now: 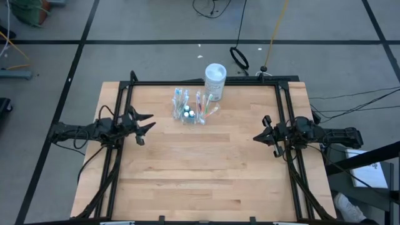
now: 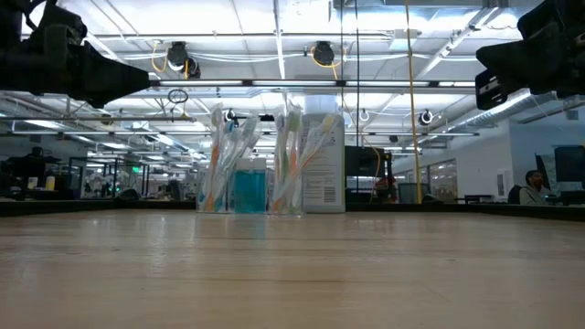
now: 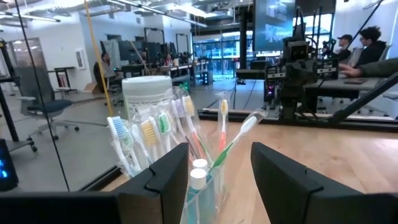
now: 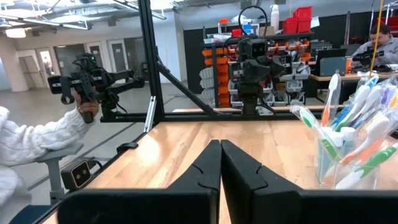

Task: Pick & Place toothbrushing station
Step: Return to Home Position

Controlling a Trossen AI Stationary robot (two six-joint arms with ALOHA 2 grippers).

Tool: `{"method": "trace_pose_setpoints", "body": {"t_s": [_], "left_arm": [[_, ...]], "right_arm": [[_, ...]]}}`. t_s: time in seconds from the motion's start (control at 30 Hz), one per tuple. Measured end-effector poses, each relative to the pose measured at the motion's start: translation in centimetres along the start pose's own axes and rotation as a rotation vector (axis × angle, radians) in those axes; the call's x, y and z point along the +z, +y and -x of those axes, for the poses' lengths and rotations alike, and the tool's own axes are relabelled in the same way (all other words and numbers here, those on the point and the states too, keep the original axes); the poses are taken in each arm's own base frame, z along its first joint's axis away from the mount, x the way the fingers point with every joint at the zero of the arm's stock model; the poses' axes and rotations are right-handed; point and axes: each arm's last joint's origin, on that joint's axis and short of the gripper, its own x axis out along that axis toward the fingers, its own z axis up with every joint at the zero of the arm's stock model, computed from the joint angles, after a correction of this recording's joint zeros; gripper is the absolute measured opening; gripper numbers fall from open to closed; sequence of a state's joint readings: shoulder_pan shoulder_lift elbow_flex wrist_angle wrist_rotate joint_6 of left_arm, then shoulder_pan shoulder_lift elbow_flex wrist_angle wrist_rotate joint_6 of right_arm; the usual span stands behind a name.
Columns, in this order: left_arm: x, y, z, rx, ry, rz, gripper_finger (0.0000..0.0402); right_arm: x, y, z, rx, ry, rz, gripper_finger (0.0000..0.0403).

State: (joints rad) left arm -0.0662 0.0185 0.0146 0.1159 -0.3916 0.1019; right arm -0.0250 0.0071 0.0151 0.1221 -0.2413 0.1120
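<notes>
The station [image 1: 190, 107] stands upright on the table [image 1: 206, 178] toward 12 o'clock from its centre, packed with brushes [image 2: 307, 155] and small blue-filled bottles [image 2: 249, 192], with the tub [image 1: 215, 79] just beside it at 1 o'clock. Expect it to be light, stiff and slick-walled, and top-heavy under those leaning handles. If you must shift it, pinch low across a clear outer wall or a divider, never by a brush, and keep it level. The left gripper [image 1: 150, 121] hangs off at the station's 8 o'clock, clear of it, its fingers part open and empty. The right gripper [image 4: 219, 149] waits well apart at 4 o'clock, its fingers pressed together on nothing. From above you see only white caps between the brush heads, while the low view shows the blue liquid beneath them. That low view also overlaps station and tub, and the overhead one shows the tub standing behind. Neither shows whether the two touch.
</notes>
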Motion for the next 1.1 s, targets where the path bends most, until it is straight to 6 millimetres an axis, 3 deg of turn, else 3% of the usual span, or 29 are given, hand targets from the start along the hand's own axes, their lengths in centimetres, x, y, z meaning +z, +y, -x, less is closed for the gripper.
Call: {"method": "trace_pose_setpoints", "body": {"t_s": [1.1], "left_arm": [[-0.23, -0.02, 0.01, -0.002, 0.027, -0.016, 0.0177]], "right_arm": [[-0.03, -0.01, 0.00, -0.003, 0.000, 0.000, 0.0004]]}}
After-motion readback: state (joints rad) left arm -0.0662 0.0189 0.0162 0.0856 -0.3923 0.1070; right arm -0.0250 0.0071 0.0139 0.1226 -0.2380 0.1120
